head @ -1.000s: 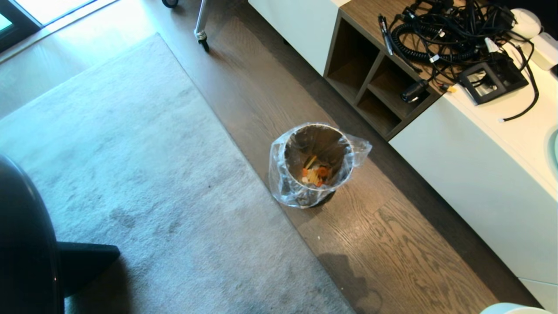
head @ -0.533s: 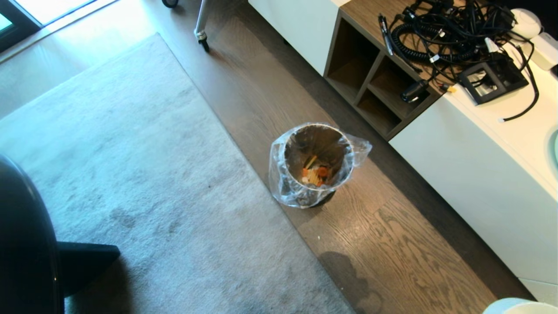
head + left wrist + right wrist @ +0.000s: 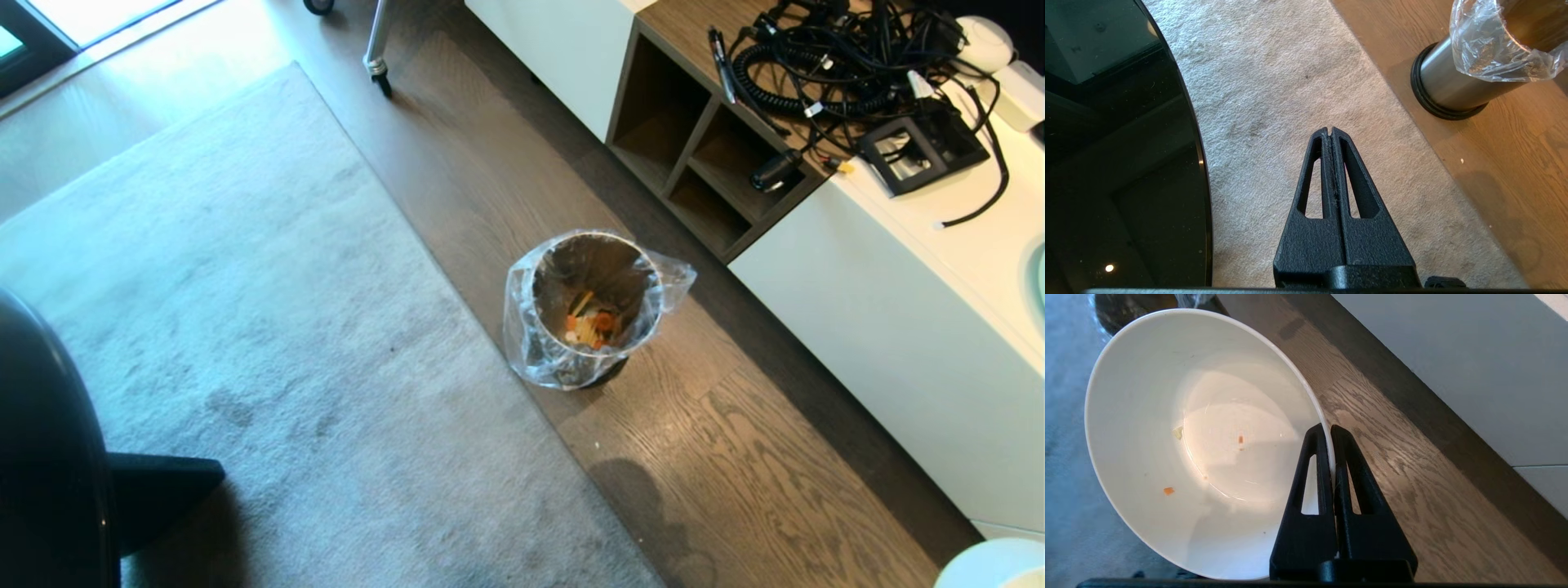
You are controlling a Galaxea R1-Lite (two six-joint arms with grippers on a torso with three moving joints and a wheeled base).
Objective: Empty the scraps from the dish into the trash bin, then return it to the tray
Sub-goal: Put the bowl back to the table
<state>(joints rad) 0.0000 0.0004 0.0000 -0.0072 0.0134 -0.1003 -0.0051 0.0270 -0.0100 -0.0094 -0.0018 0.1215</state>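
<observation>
The white dish (image 3: 1180, 449) hangs over the wood floor with my right gripper (image 3: 1329, 430) shut on its rim, one finger inside and one outside. Only a few tiny orange and pale crumbs cling to its inside. Its rim (image 3: 992, 563) peeks into the head view at the bottom right corner. The steel trash bin (image 3: 592, 306) with its clear liner stands on the floor ahead, and the orange and yellow scraps (image 3: 589, 325) lie at its bottom. My left gripper (image 3: 1329, 131) is shut and empty above the carpet, with the bin (image 3: 1457, 83) off to its right. The tray is out of view.
A glossy black round tabletop (image 3: 41, 457) fills the near left. A grey carpet (image 3: 245, 327) covers the floor on the left. On the right runs a white cabinet (image 3: 890, 327) with open wooden shelves (image 3: 694, 147) and a tangle of black cables (image 3: 833, 65) on top.
The dish's rim has come further into the bottom right corner of the head view. Its shadow on the floor has shifted a little. Bin and scraps have not moved.
</observation>
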